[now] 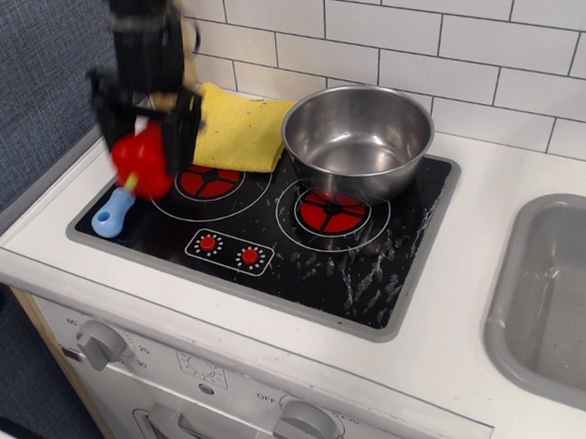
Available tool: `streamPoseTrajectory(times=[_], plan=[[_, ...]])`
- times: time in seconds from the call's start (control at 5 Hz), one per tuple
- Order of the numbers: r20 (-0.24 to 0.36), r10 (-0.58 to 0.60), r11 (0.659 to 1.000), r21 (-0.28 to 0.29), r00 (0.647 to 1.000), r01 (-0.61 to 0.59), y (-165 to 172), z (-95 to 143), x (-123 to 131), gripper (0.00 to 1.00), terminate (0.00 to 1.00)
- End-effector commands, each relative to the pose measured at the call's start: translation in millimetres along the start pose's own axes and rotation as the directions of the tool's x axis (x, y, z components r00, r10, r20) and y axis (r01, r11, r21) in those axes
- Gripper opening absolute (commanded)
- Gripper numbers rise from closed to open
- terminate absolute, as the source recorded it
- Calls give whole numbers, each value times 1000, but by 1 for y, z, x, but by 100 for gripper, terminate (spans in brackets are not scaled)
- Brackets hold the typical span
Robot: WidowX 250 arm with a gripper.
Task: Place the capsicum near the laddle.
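My gripper (145, 139) is shut on the red capsicum (142, 165) and holds it just above the left edge of the black stovetop (274, 231). The image of arm and capsicum is motion-blurred. The laddle's light-blue handle (112, 213) shows directly below and in front of the capsicum; its grey bowl is hidden behind the capsicum. I cannot tell whether the capsicum touches the laddle.
A yellow cloth (238, 130) lies at the back left of the stove. A large steel pot (359, 136) stands on the back right burner. A grey sink (567, 302) is at the right. White tiled wall runs behind.
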State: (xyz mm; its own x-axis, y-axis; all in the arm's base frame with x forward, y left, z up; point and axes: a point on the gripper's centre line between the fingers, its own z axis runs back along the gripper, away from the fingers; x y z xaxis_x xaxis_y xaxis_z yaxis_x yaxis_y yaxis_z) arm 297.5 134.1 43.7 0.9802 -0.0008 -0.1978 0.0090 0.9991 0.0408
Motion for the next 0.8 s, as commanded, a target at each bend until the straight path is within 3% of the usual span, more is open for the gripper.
streamPoseTrajectory(times=[0.0, 0.4, 0.6], plan=[[66, -142, 982, 133, 988, 132, -8, 11, -22, 0, 0], [55, -120, 983, 144, 991, 111, -4, 3, -20, 0, 0], [57, -140, 982, 139, 988, 131, -7, 2, -20, 100, 0]])
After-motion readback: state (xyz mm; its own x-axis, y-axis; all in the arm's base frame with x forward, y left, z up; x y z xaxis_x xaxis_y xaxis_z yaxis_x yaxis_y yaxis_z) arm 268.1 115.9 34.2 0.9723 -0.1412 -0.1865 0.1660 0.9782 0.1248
